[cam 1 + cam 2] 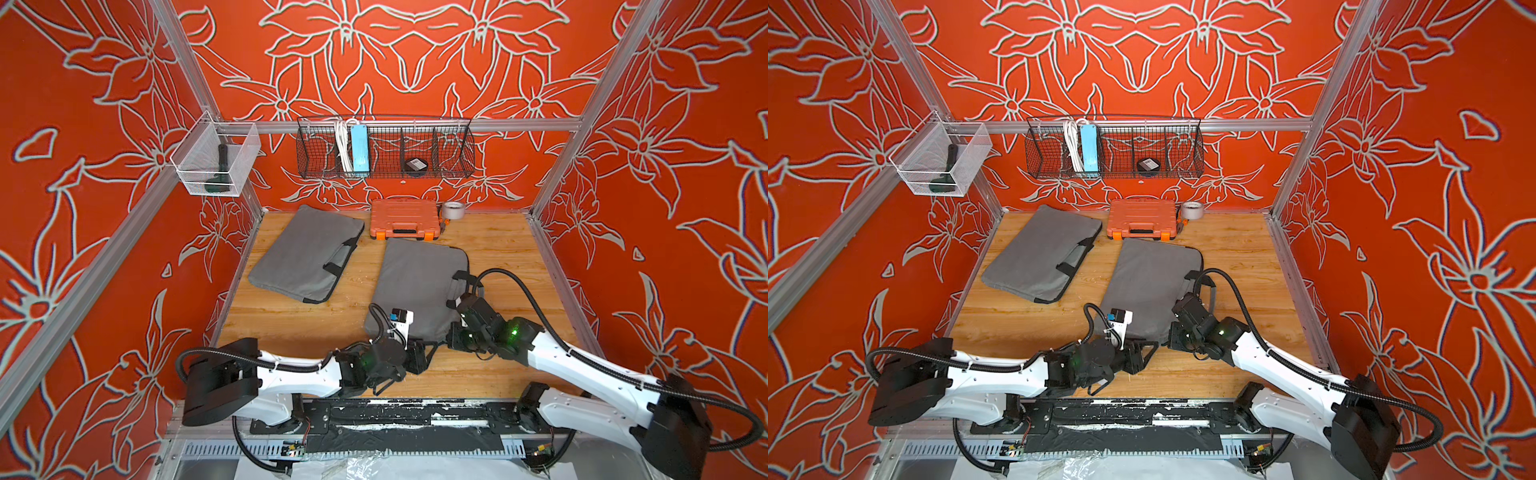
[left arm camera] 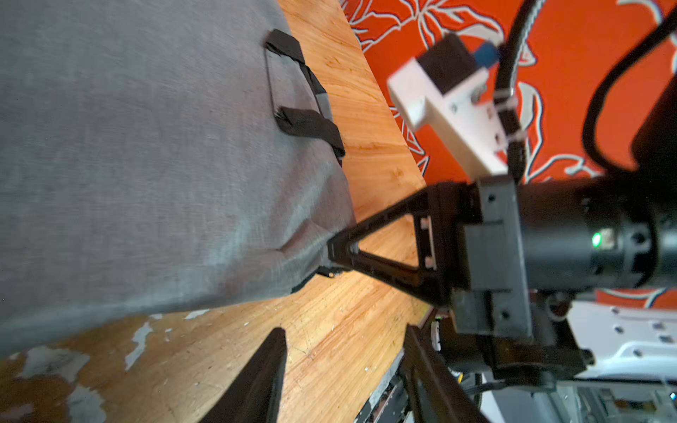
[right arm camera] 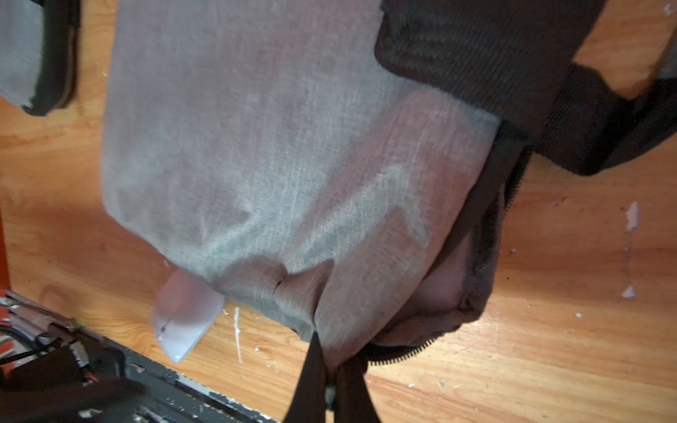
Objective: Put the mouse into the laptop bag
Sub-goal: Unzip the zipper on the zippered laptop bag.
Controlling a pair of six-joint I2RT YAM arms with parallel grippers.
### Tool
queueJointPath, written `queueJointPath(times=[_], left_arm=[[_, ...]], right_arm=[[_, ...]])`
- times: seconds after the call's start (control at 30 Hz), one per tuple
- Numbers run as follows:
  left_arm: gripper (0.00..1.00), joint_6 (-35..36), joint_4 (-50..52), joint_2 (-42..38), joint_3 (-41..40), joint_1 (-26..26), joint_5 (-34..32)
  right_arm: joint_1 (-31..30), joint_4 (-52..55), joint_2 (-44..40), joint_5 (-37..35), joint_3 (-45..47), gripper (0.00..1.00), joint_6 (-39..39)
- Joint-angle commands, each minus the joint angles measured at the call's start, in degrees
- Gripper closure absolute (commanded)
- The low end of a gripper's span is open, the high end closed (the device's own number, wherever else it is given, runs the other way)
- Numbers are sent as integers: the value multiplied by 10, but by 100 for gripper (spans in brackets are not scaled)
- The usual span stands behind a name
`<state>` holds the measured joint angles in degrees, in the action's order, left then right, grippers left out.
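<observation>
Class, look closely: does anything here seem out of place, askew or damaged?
Yes. The mouse lies on the table, half under the bag edge rather than inside. The right gripper bunches a bag corner into folds, and the table's finish is chipped.

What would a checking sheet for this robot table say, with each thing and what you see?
Surface: wooden table, scuffed, with pale chipped patches.
Job's things: white mouse peeks from under the near laptop bag, not inside; the bag's corner zip is open.
Clutter: second laptop bag, orange tool case and tape roll at the back.
Grippers: right gripper shut on the near laptop bag's corner; left gripper open and empty.
Cables: black hose arcs over the right arm; second hose runs along the left arm.
Surroundings: red flowered walls; wire basket holding a blue power strip; mesh bin holding a dark tool.
</observation>
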<state>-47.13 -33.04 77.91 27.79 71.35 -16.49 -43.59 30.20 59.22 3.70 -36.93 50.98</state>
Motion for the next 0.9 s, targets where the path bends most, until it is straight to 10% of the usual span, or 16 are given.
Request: queueJointPath(times=[0.0,0.87], left_arm=[[46,69,-69,45,14,13,-43],[55,177,-311,297,60,11,-43]], right_arm=[[1,-11,-6,2,-35,100,16],[1,-12,-23,28,-36,100,26]])
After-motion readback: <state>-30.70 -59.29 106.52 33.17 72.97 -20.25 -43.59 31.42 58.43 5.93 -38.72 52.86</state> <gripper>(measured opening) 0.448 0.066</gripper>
